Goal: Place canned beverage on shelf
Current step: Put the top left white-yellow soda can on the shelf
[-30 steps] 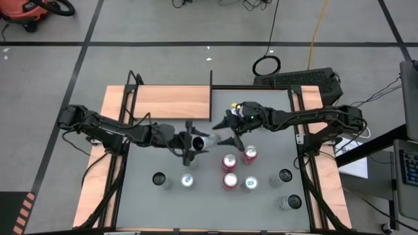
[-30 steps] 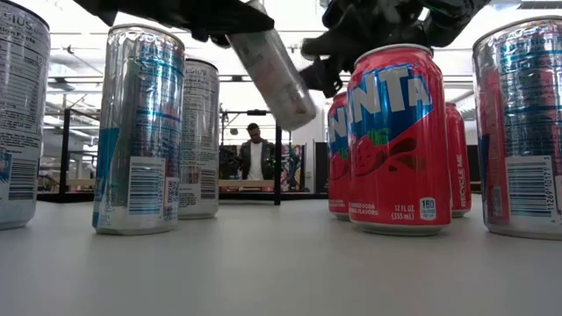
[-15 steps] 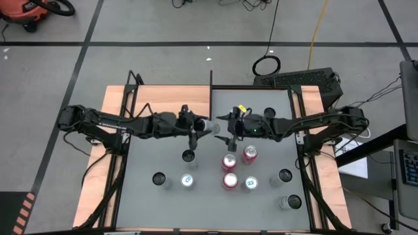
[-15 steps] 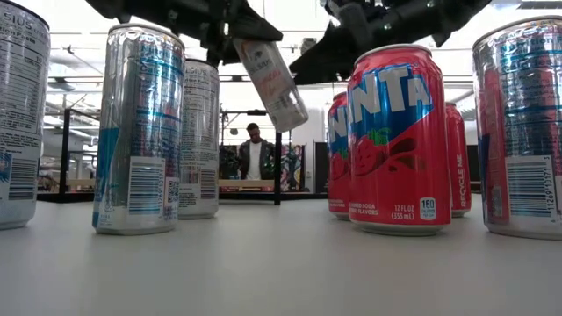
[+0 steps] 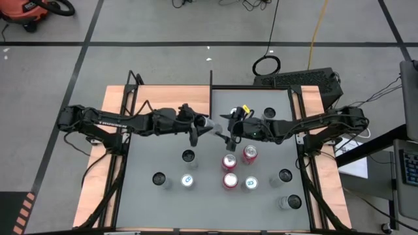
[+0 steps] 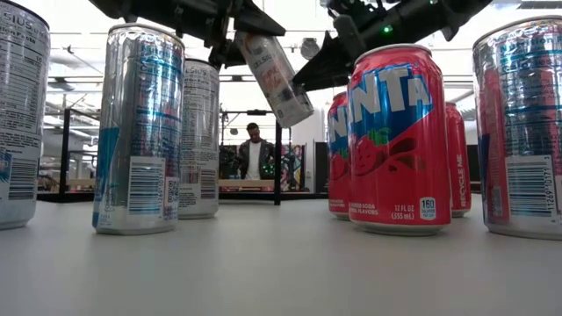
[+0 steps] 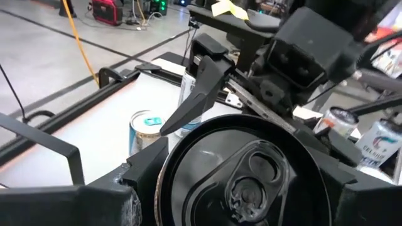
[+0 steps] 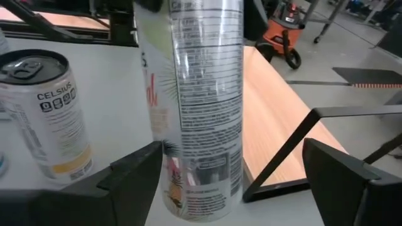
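Note:
A slim silver can (image 5: 206, 124) with a pink-and-white label hangs tilted in the air above the middle of the table, my left gripper (image 5: 197, 128) shut on it. My right gripper (image 5: 226, 130) faces it from the table's right, open, with one finger (image 8: 135, 176) on either side of the can's lower part (image 8: 204, 107); I see no touch. The shelf (image 5: 173, 101), a light-brown board with black posts, lies at the table's far left, just beyond the can. My left gripper pinches the can between its two fingers at the sides of its top end (image 7: 164, 188); the lid with its pull tab (image 7: 248, 176) faces the wrist. The can reaches out along the fingers, its bottom end (image 6: 294, 110) slanting down toward the right arm, lifted clear of the table.
Three red cans (image 5: 229, 161) stand just near of the grippers. Several silver cans (image 5: 188, 156) stand upright across the near half of the table, and one (image 5: 269, 114) at the far right. A person (image 6: 255, 151) stands in the room beyond the table.
My left gripper has carried the can toward the table's far edge and a little up, rolling its wrist; the can stays tilted. My right gripper has swung round from pointing toward the near edge to face the can, its fingers now astride the can's lower part.

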Tool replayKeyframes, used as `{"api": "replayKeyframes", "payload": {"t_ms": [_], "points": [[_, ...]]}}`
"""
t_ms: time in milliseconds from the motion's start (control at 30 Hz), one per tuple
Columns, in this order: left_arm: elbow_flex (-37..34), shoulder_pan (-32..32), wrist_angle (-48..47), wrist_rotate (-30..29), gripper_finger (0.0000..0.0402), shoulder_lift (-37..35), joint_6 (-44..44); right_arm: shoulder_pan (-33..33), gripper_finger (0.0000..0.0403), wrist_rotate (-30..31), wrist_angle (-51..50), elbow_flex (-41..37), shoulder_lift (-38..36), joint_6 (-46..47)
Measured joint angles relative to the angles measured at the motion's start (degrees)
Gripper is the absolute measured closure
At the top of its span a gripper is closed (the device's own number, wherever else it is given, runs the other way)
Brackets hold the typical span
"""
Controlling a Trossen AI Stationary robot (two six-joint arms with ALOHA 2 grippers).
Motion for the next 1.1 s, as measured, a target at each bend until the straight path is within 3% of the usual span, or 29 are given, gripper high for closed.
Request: {"api": "replayKeyframes", "payload": {"t_ms": [400,867,1100], "points": [[0.02,-0.59,4.47,1.54,0.0148,-0.07,-1.6,0.02,0.009,-2.94,-0.03,-0.04,4.29,2.58],[0.02,-1.07,4.16,0.78,0.0148,-0.07,-3.09,0.06,0.0208,-3.38,2.11,-0.09,5.16,2.58],[0.02,-1.09,4.03,0.81,0.0148,-0.07,-2.96,0.06,0.0215,-3.2,2.11,-0.09,5.16,2.46]]}}
